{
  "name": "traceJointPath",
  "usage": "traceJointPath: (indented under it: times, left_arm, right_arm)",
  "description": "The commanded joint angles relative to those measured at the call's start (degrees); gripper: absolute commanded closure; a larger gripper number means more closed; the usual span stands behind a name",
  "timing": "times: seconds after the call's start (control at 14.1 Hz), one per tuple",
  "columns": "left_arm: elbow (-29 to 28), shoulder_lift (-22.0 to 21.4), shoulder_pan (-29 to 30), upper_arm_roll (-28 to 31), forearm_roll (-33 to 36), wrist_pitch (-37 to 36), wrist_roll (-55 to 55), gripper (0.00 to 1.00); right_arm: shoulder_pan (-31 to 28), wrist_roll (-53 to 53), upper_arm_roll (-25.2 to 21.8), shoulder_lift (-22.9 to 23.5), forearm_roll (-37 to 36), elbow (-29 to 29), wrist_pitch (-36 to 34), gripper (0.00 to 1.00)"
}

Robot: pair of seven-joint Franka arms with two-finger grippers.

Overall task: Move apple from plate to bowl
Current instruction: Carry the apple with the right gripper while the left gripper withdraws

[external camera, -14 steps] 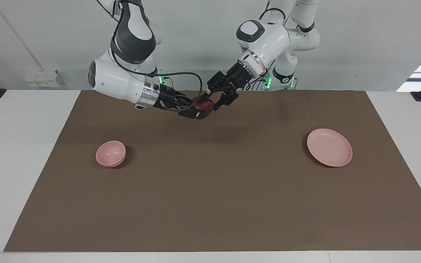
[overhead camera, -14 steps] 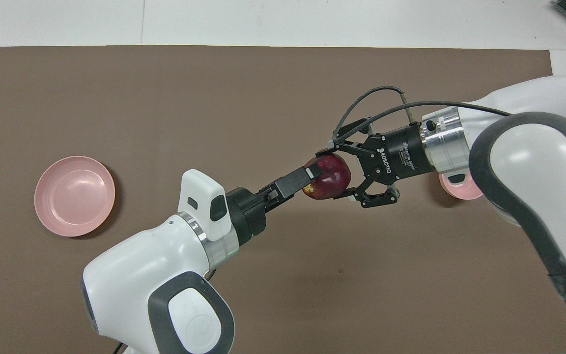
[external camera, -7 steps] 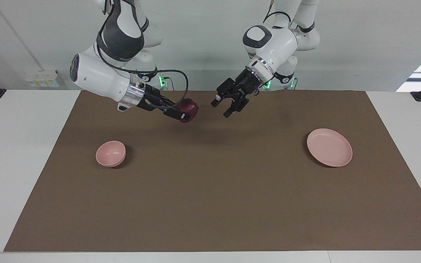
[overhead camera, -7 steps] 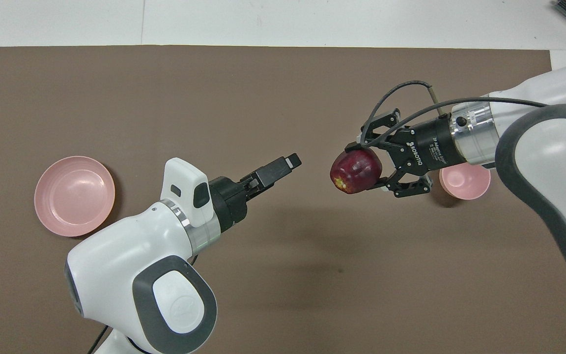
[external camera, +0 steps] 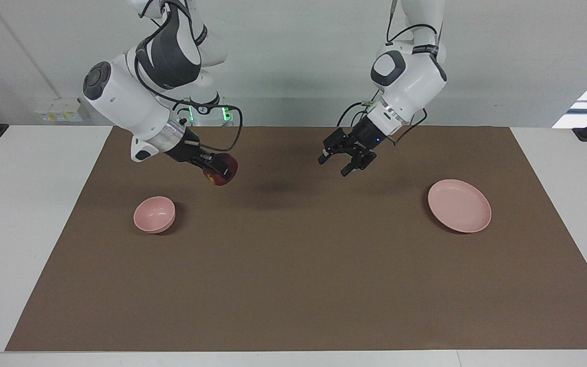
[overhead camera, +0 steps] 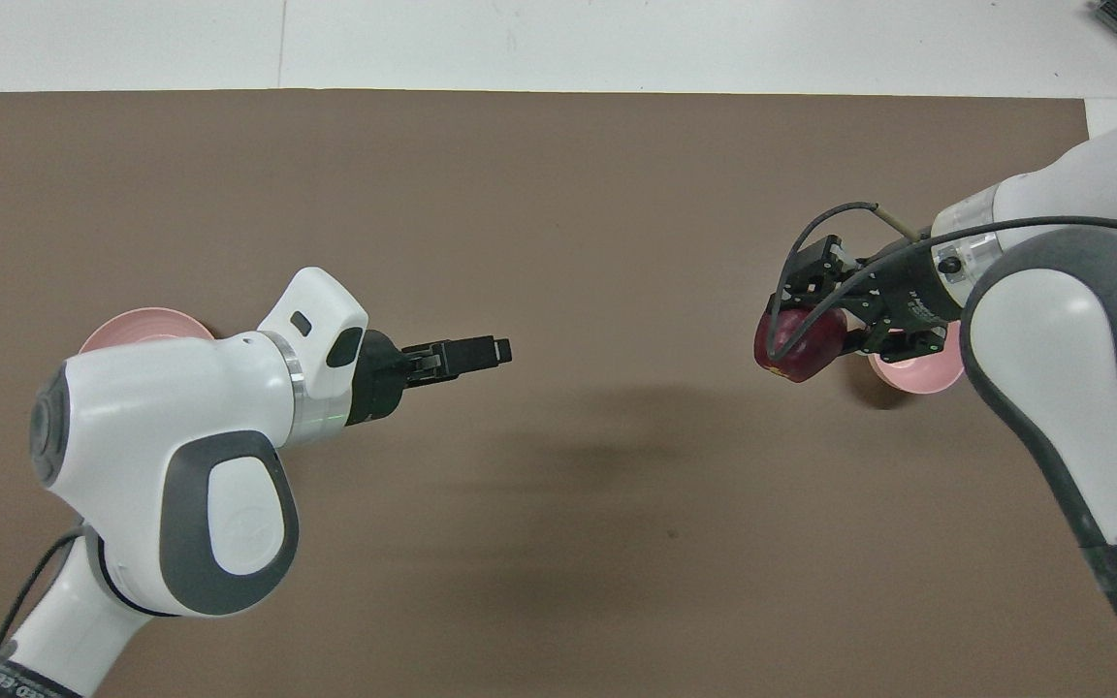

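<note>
The dark red apple [external camera: 220, 172] [overhead camera: 797, 343] hangs in the air, and my right gripper [external camera: 219, 170] [overhead camera: 803, 335] is shut on it. It is over the brown mat just beside the small pink bowl [external camera: 154, 214] [overhead camera: 919, 359], toward the table's middle. My right arm hides part of the bowl in the overhead view. My left gripper [external camera: 332, 167] [overhead camera: 498, 350] hangs open and holds nothing, over the mat's middle strip near the robots. The flat pink plate [external camera: 459, 205] [overhead camera: 137, 324] lies bare at the left arm's end, mostly covered by my left arm from above.
A brown mat [external camera: 293, 285] covers most of the white table. Only the bowl and the plate stand on it.
My left gripper let go of the apple and drew back toward the plate's end. My right gripper carried the apple away toward the bowl and tilted downward.
</note>
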Motion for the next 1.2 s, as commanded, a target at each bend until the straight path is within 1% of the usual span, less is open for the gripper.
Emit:
traceJointPath:
  times: [0.0,0.14,0.28,0.42,0.49,0.64,0.71,0.92,1.13]
  left_arm:
    - [-0.3,-1.3,-0.3,6.3,14.8,-10.9,-0.1,0.00]
    - [0.3,-1.2,-0.3,9.9,25.5,-16.2,-0.1,0.00]
    - [1.7,-1.0,-0.4,13.0,34.3,-20.1,0.0,0.00]
    - [4.2,0.0,-0.8,17.1,39.9,-21.2,0.3,0.00]
    - [6.1,1.3,-1.5,19.7,40.7,-21.6,0.5,0.00]
    - [12.4,3.2,-1.8,22.0,41.4,-27.2,0.9,0.00]
    - [16.4,4.2,-1.8,23.4,42.5,-31.1,1.6,0.00]
    - [29.9,6.0,-1.9,25.6,42.8,-44.1,3.5,0.00]
    - [38.3,5.7,-1.4,25.7,43.9,-53.7,3.4,0.00]
  right_arm:
    - [-2.6,-11.9,0.2,1.5,-5.9,-1.5,3.6,1.00]
    - [-3.7,-18.8,0.3,3.4,-11.3,-1.8,6.7,1.00]
    - [-5.7,-24.6,0.3,5.1,-14.4,-1.8,8.7,1.00]
    - [-7.9,-31.5,0.3,6.3,-16.2,-2.7,10.7,1.00]
    - [-8.4,-33.4,0.3,6.3,-17.3,-3.9,11.5,1.00]
    - [-9.7,-36.4,0.3,6.4,-18.9,-6.7,14.3,1.00]
    - [-10.3,-37.5,0.3,6.4,-18.9,-7.5,15.1,1.00]
    - [-11.0,-38.6,0.3,6.6,-19.0,-8.9,16.2,1.00]
    - [-11.1,-38.8,0.3,7.2,-19.0,-8.9,16.3,1.00]
